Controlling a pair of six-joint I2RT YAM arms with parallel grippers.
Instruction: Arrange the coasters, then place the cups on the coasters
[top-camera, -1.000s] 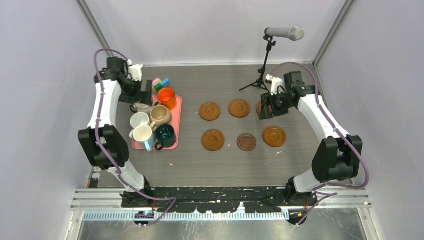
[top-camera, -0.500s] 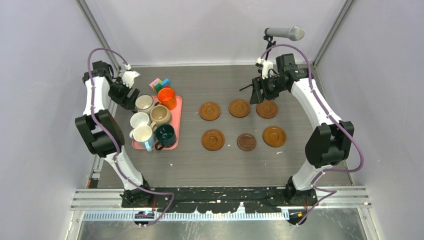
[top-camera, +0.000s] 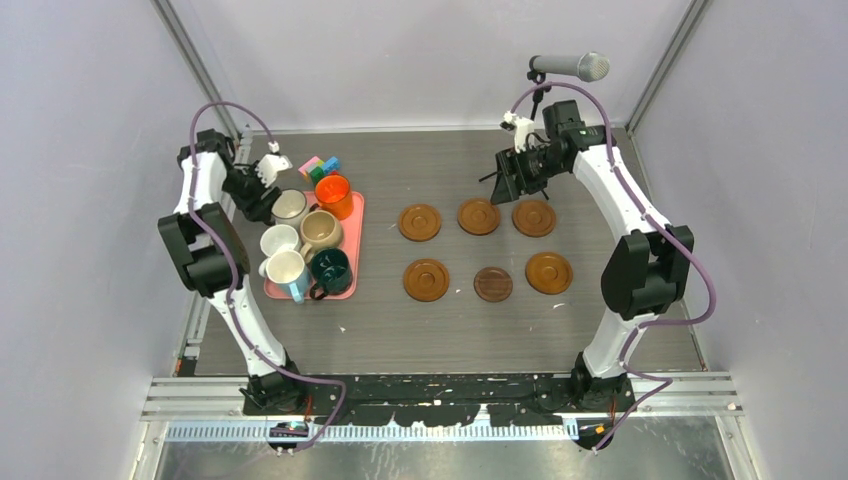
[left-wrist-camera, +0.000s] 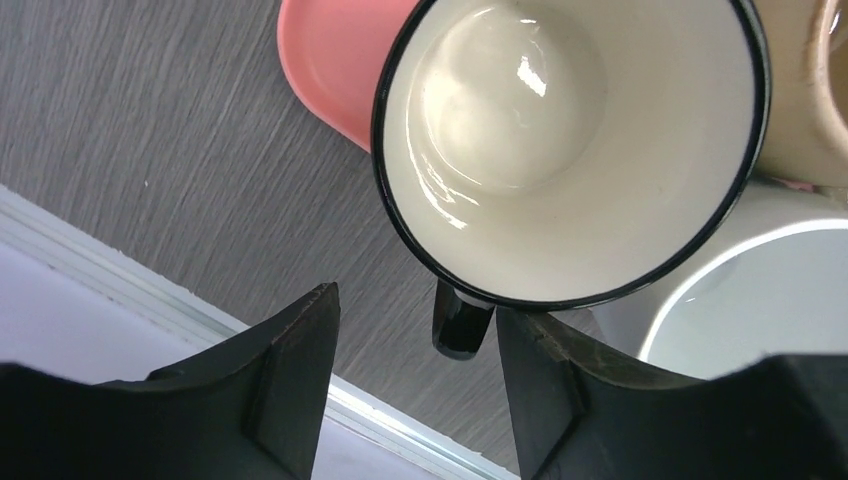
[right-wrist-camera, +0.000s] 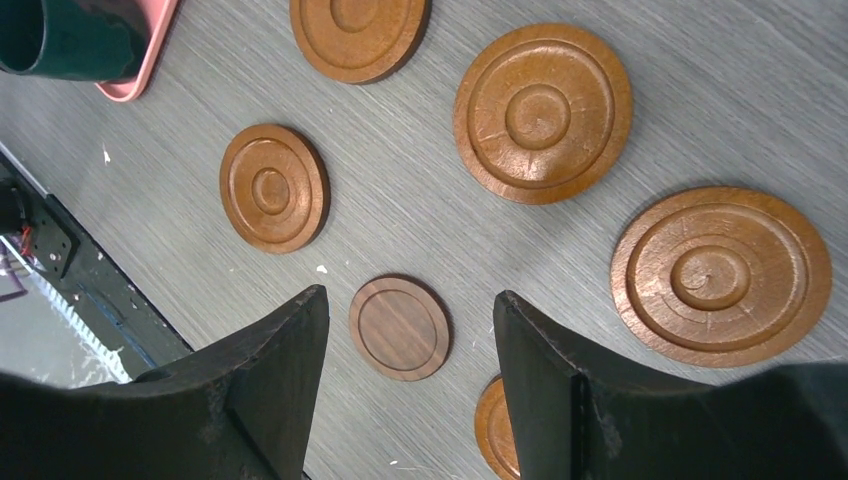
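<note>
Six cups stand on the pink tray (top-camera: 352, 243): cream with a dark rim (top-camera: 289, 205), orange (top-camera: 335, 195), beige (top-camera: 320, 228), white (top-camera: 278, 240), light blue (top-camera: 288, 270) and dark green (top-camera: 331, 268). My left gripper (top-camera: 262, 195) sits at the cream cup (left-wrist-camera: 560, 130). Its jaws are open around the dark handle (left-wrist-camera: 460, 325), which lies close to the right finger. Six coasters lie in two rows: back (top-camera: 420, 221), (top-camera: 479, 215), (top-camera: 534, 217), front (top-camera: 426, 279), a darker one (top-camera: 493, 284), (top-camera: 549, 272). My right gripper (top-camera: 508, 180) hangs open and empty above them.
A microphone (top-camera: 570, 66) on a tripod stand (top-camera: 520, 150) is at the back, just behind my right gripper. Coloured toy blocks (top-camera: 322, 167) lie behind the tray. The left wall and its floor rail (left-wrist-camera: 120, 290) run close to my left gripper.
My left gripper has dropped to the cream cup's handle, and its jaws have narrowed. My right gripper has risen from above the back-right coaster and drawn back-left.
</note>
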